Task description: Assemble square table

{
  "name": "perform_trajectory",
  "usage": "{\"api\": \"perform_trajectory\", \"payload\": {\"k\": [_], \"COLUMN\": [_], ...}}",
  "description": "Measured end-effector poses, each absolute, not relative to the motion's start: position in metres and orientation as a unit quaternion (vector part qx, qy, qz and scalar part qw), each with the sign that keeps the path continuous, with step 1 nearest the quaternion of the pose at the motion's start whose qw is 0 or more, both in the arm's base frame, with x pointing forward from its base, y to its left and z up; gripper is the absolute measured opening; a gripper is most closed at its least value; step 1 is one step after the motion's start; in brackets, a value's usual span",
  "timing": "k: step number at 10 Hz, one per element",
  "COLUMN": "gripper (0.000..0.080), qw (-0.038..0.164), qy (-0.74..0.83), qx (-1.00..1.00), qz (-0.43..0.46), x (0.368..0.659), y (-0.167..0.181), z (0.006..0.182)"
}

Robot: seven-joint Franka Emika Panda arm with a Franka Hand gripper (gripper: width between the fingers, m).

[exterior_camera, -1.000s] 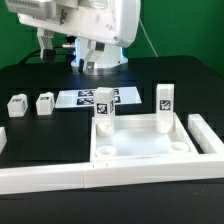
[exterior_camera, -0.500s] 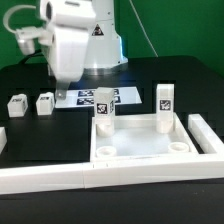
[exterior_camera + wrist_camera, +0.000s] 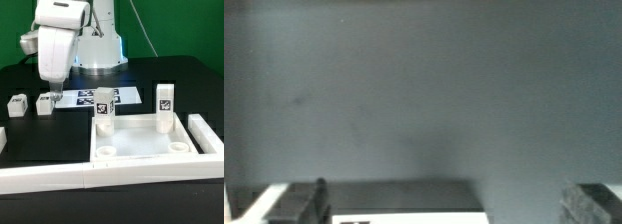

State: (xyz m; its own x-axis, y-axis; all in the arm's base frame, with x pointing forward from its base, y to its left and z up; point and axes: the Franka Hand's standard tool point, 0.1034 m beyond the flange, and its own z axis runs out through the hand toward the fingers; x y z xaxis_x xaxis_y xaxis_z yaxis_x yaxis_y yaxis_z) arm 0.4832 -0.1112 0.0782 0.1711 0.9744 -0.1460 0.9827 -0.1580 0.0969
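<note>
Exterior view. Slab [image 3: 140, 152] low and central, rim up, front edge against the wall [image 3: 100, 178]. On its two back corners, an upright leg [image 3: 105, 113] at the exterior view's left and a second upright leg [image 3: 165, 101] at the exterior view's right. Well off the slab toward the exterior view's left, on the black table [image 3: 40, 140], a loose leg [image 3: 45, 102] and, farther from the slab, a second loose leg [image 3: 17, 104], the two apart from each other. Just behind the slab, lying flat, the marker board [image 3: 100, 97]. Gripper [image 3: 54, 92] under the arm [image 3: 58, 45], behind the slab toward the exterior view's left, just above the loose leg; contact impossible to tell. Finger spread too small to read here.

Wrist view. Mostly blurred grey table [image 3: 420, 90]. Two dark fingers [image 3: 295, 203] set wide apart, so gripper [image 3: 446, 200] released, clasping nothing. Between them a dark block with a pale strip, too blurred to name.
</note>
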Motion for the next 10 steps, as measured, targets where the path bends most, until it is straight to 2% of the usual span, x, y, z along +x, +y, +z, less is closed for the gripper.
{"api": "perform_trajectory", "payload": {"k": [3, 4, 5, 7, 8, 9, 10], "gripper": [0.0648, 0.0648, 0.0648, 0.0648, 0.0648, 0.0648, 0.0648], "qw": [0.069, 0.056, 0.059, 0.053, 0.047, 0.033, 0.029], "qy": [0.464, 0.455, 0.411, 0.357, 0.294, 0.172, 0.129], "qx": [0.883, 0.889, 0.91, 0.933, 0.955, 0.984, 0.99], "qz": [-0.015, -0.027, -0.016, -0.012, -0.011, -0.035, -0.053], "x": [0.421, 0.419, 0.425, 0.424, 0.423, 0.415, 0.413], "y": [-0.161, -0.178, -0.174, -0.17, -0.167, -0.158, -0.152], "z": [0.06, 0.061, 0.062, 0.06, 0.06, 0.063, 0.064]}}
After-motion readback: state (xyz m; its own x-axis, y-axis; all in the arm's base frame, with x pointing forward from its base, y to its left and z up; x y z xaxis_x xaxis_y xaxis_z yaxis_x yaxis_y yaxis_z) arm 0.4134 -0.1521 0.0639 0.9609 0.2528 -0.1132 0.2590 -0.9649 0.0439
